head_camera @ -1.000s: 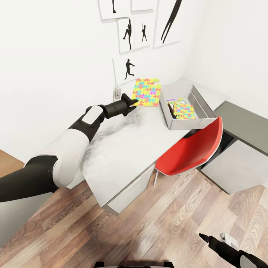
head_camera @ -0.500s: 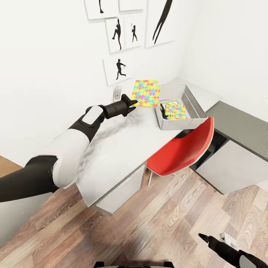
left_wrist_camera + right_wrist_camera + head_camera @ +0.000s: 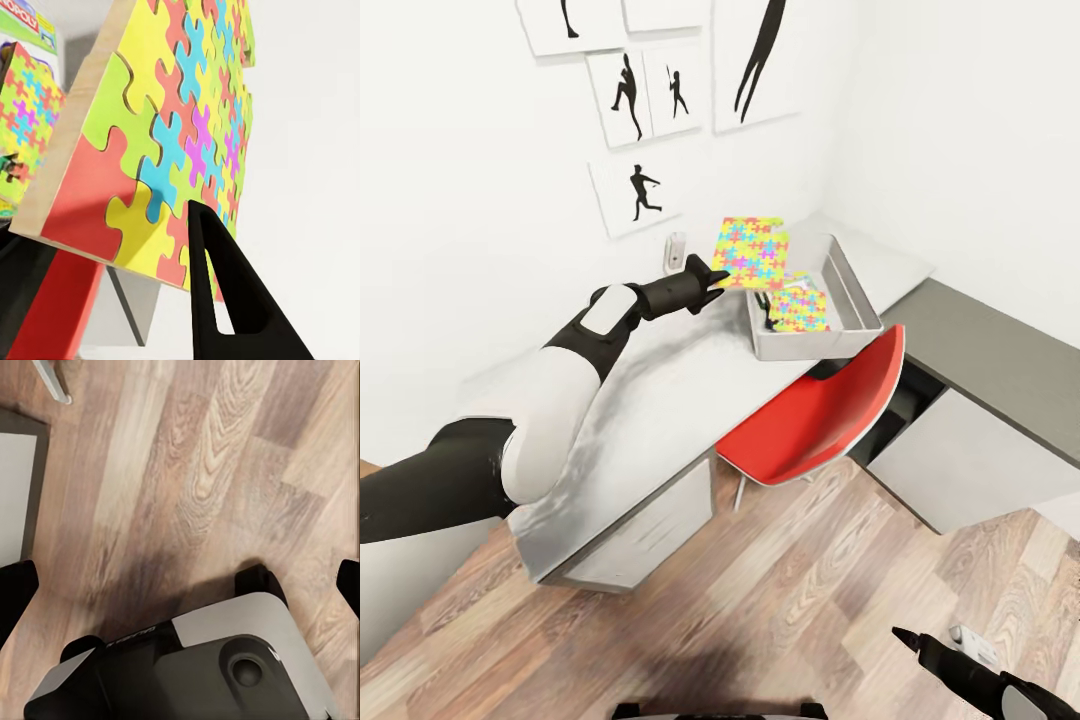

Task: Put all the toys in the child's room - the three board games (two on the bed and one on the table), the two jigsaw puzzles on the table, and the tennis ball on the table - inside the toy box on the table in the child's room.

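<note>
Left hand (image 3: 712, 275): a jigsaw puzzle (image 3: 751, 252) is being clamped by its edge, held above the surface (image 3: 660, 370) beside the toy box (image 3: 852, 290). A second puzzle (image 3: 799, 309) is being kept inside the box. Right hand (image 3: 908, 638): being held over the floor (image 3: 790, 590); finger spacing cannot be told.

Open air lies above the toy box (image 3: 858, 300); the red chair (image 3: 822, 415) crowds its near side, wall (image 3: 480, 230) behind the surface (image 3: 660, 390)
</note>
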`<state>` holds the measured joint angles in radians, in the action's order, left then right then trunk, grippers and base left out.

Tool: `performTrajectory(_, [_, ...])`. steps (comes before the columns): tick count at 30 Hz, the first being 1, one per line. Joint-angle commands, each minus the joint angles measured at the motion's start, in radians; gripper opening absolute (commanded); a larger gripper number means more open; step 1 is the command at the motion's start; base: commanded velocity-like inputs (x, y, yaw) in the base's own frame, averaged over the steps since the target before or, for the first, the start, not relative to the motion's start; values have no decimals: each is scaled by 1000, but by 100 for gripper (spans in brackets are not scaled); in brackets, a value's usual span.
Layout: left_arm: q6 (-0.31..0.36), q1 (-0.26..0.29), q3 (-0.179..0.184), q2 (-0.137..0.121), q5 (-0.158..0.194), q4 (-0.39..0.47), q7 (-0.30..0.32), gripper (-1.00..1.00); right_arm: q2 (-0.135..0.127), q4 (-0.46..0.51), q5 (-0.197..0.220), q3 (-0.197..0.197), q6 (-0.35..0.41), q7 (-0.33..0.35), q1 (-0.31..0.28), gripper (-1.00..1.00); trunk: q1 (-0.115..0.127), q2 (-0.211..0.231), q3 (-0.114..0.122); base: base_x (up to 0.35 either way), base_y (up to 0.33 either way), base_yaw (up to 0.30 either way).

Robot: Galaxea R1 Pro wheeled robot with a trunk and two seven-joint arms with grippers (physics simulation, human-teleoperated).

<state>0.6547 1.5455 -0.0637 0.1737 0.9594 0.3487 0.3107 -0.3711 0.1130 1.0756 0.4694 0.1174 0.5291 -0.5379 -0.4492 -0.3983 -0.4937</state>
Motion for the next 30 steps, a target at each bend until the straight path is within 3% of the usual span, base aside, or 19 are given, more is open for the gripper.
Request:
performTrajectory(1, [6, 1, -7, 1, 0, -1, -1, -100, 0, 1, 10, 5, 7, 2, -1, 100, -1, -2, -1, 154, -268, 0])
performTrajectory(9, [-21, 1, -7, 1, 5, -1, -3, -100, -1, 1, 10, 5, 7, 3, -1, 100, -1, -2, -1, 181, -234, 0])
performTrajectory(16, [-40, 0, -7, 1, 7, -1, -45, -100, -2, 1, 10, 5, 7, 3, -1, 100, -1, -2, -1, 79, -255, 0])
performTrajectory(22, [-89, -1, -6, 1, 7, -51, -62, -100, -2, 1, 9, 6, 6, 3, -1, 100, -1, -2, -1, 6, -51, 0])
performTrajectory(30, [-105, -1, -5, 1, 8, -67, -63, -100, 0, 1, 6, 7, 4, 3, -1, 100, -1, -2, -1, 0, -3, 0])
